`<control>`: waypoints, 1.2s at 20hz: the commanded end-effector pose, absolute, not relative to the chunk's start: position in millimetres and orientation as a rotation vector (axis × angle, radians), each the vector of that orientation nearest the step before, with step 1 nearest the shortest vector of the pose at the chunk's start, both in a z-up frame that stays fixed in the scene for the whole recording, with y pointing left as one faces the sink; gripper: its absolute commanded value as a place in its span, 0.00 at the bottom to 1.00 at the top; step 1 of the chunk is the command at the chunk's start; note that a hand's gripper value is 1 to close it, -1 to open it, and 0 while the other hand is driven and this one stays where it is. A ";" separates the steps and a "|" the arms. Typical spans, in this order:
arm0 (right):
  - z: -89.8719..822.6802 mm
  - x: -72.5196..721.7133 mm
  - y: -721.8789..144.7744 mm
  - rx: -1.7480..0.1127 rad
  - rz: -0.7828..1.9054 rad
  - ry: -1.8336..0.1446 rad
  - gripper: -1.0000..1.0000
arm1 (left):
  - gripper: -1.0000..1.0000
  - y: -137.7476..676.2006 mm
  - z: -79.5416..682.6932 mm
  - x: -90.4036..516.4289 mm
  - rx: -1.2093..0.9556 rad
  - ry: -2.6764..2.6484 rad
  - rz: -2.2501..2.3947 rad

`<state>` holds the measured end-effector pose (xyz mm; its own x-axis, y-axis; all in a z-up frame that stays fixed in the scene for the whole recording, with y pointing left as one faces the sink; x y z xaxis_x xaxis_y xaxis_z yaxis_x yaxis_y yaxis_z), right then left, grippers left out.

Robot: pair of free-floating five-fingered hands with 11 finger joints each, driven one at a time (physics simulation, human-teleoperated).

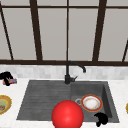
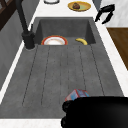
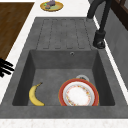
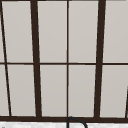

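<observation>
Red and blue print marks the small carton, pinched in the curled fingers of the left robot hand. That hand hangs over the white surface at the far left, just beyond the rear corner of the grey drainboard. The carton sticks out of the hand on the side facing the sink, so it points toward the black tap. In the left side view it shows as a tilted corner above the dark knuckles. I cannot tell for sure which way its long axis runs.

The right robot hand is well apart from the carton, across the whole sink. It hovers at the front rim of the basin with its fingers loosely extended and nothing in them. Nearest to it, down in the basin, are a red-rimmed plate and, toward the front wall, a banana. A yellow bowl sits on the surface in front of the left robot hand.
</observation>
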<state>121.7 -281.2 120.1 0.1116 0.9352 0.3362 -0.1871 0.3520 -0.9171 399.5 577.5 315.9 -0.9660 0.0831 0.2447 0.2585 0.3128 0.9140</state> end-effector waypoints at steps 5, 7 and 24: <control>120.1 121.7 -281.2 -0.840 0.985 -1.152 0.50 | 1.00 523.6 331.5 399.5 -0.300 -2.377 -1.793; 120.1 121.7 -281.2 -0.840 0.985 -1.152 0.50 | 1.00 510.1 333.9 399.5 -0.297 -2.373 -1.800; 120.1 121.7 -281.2 -0.840 0.985 -1.152 0.50 | 1.00 402.5 329.9 395.5 -0.289 -2.290 -1.870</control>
<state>121.7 -281.2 120.1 0.1116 0.9352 0.3362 -0.1871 0.3520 -0.9171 395.7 421.1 329.6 -0.9653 0.0577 0.2549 0.2610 0.2564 0.9307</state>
